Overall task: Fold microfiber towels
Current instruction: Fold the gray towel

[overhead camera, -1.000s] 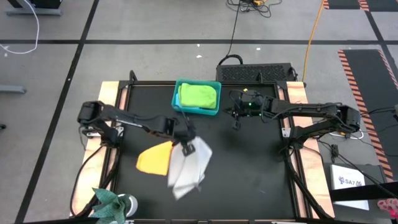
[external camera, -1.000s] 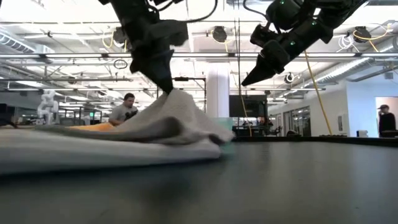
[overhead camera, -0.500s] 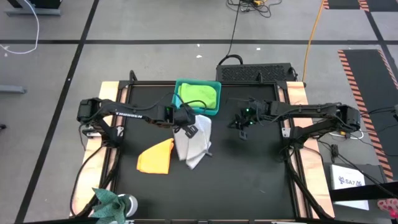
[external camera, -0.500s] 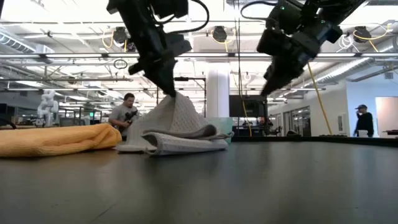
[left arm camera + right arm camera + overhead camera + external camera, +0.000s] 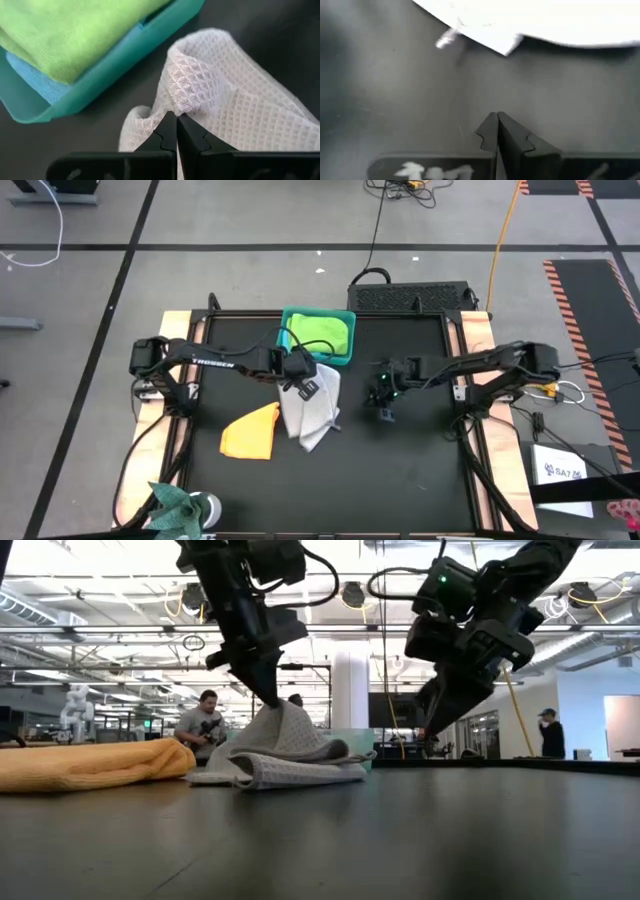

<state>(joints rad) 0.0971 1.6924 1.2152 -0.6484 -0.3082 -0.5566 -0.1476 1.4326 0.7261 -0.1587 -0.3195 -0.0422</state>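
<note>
Left gripper (image 5: 176,116) jaws clenched on grey towel (image 5: 312,408) peak, cloth trailing toward 6 o'clock. Right gripper (image 5: 384,393) jaws clenched, empty, at towel's 3 o'clock, near.

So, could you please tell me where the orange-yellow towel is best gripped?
Probably at its pointed far corner, coming straight down from above: the orange-yellow towel lies flat and alone on the table, and that corner beside the grey towel sticks out clear.

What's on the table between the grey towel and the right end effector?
Nothing. In the high view only bare black table separates the grey towel from the right end effector.
</note>
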